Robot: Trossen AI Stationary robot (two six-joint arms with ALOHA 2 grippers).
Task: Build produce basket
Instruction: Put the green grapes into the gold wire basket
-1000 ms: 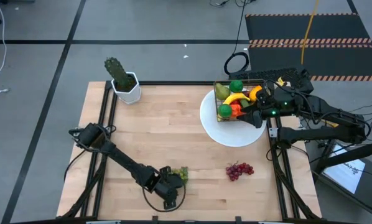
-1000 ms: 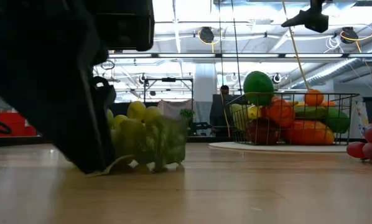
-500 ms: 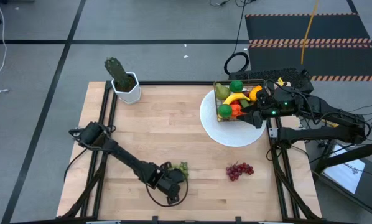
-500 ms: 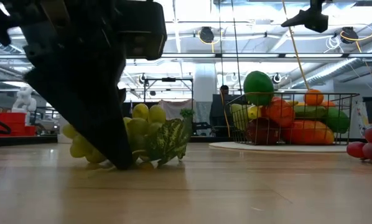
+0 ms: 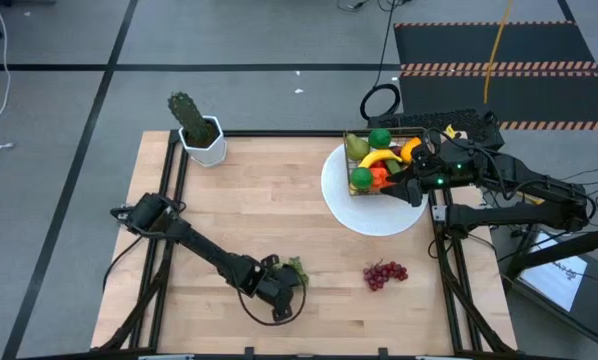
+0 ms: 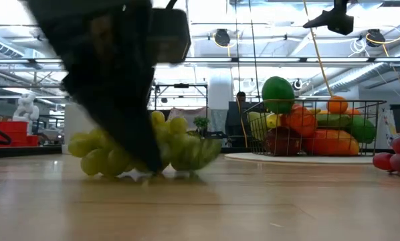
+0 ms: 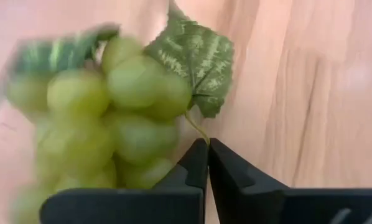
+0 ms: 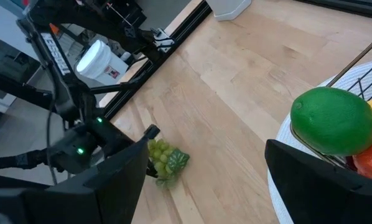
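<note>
Green grapes (image 7: 105,118) sit near the table's front edge, well apart from the basket (image 5: 384,163) on the white plate (image 5: 364,215). Left gripper (image 7: 207,148) has its fingers pressed together on the thin stem (a slight hold, by the look). Risk: the bunch swings and slips out in transit. Purple grapes (image 5: 384,273) lie loose on the table (image 5: 279,210). Right gripper (image 8: 204,180) hangs spread beside the basket; it could block the drop.

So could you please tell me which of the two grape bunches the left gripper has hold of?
The green grapes, near the table's front middle: the left gripper is pinched shut on their stem. The purple grapes lie untouched further right, nearer the plate.
</note>
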